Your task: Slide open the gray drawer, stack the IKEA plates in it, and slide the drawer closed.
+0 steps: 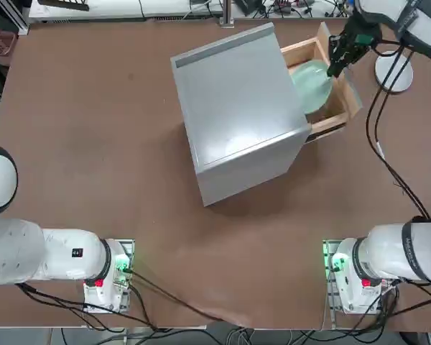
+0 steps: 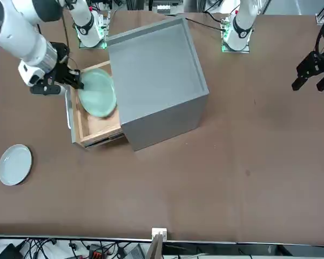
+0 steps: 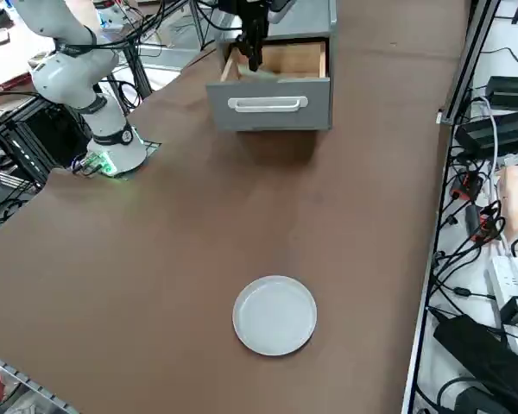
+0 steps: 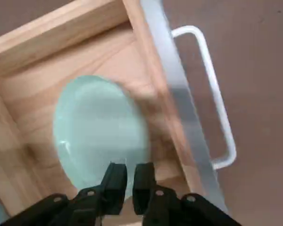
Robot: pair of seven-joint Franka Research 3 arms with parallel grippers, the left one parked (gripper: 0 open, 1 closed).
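- Held the right gripper [image 4: 129, 181] low over the gray drawer [image 3: 229, 120], fingers narrowly parted, close by the mint green plate [image 4: 96, 129]; couldn't tell from the views whether clear of the rim or brushing it.
- Had the mint green plate inside the open drawer, with the white-gray plate [image 3: 274, 316] out on the table [image 3: 173, 259], well apart from the drawer front.
- Risked dragging or flipping the mint green plate by lifting away through so small a gap; probably called for a little more opening first, then a straight rise.
- Risked knocking a wooden side or the nearby cabinet [image 1: 237, 108] by spreading too wide or swinging sideways inside the drawer.
- Couldn't tell whether resting fully flat; if leaning, would likely have tipped or slid under the white-gray plate.
- Risked skidding the white-gray plate along the table, or missing its low rim, through a pinch placed too high.
- Risked jamming a badly nested stack against the cabinet, or twisting the drawer by pushing off-centre near the handle [image 3: 268, 104].
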